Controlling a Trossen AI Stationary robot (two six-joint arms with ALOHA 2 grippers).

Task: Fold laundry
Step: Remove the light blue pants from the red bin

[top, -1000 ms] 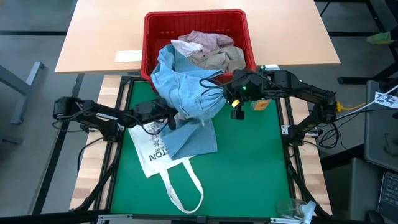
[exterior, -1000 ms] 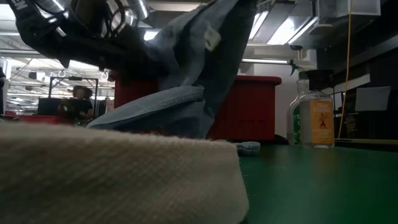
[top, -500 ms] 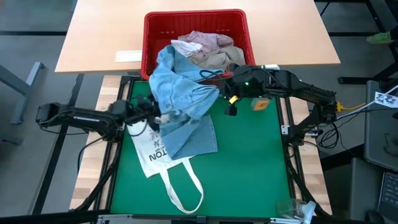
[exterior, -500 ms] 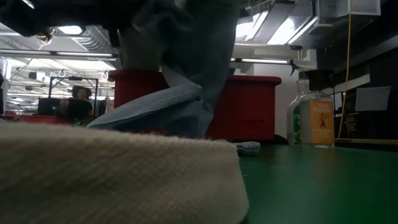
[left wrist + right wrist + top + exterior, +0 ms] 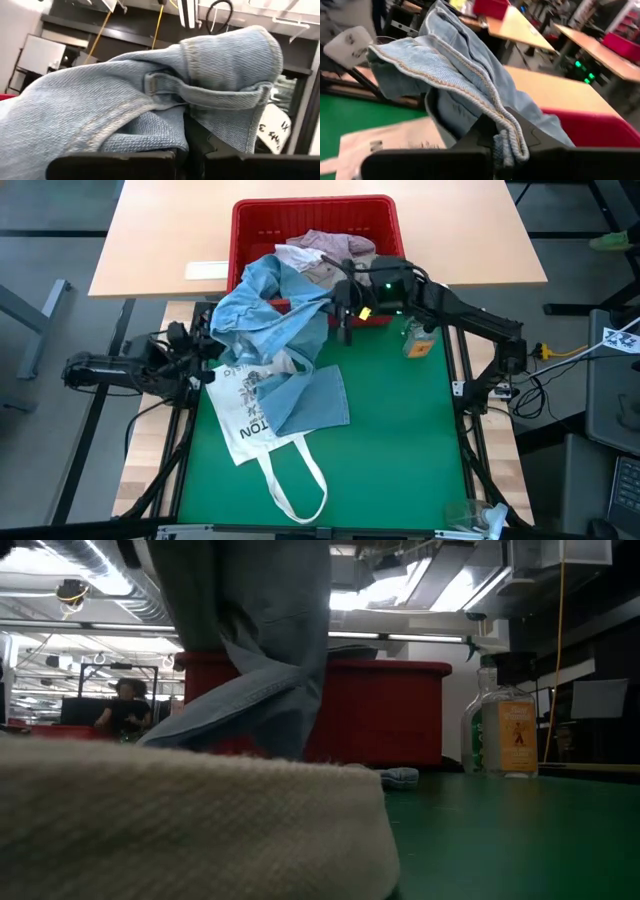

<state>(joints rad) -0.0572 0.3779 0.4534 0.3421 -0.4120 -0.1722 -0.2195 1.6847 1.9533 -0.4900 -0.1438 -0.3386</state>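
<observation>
overhead only, tote bag (image 5: 245,420) under jeans (image 5: 275,320).

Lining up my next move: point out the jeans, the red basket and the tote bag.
jeans (image 5: 270,305): high view, on the bunched denim lifted between the arms.
red basket (image 5: 245,225): high view, on its bare left rim.
tote bag (image 5: 240,420): high view, on the printed panel.

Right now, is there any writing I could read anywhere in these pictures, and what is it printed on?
"TON": dark letters, the end of a longer word, on the cream tote bag lying on the green mat; the jeans cover the rest.
Orange label on the clear bottle: print too small to read.
White tag at the right edge of the high view: dark marks, not legible.
White card behind the denim in the left wrist view: marks too blurred to read.
</observation>
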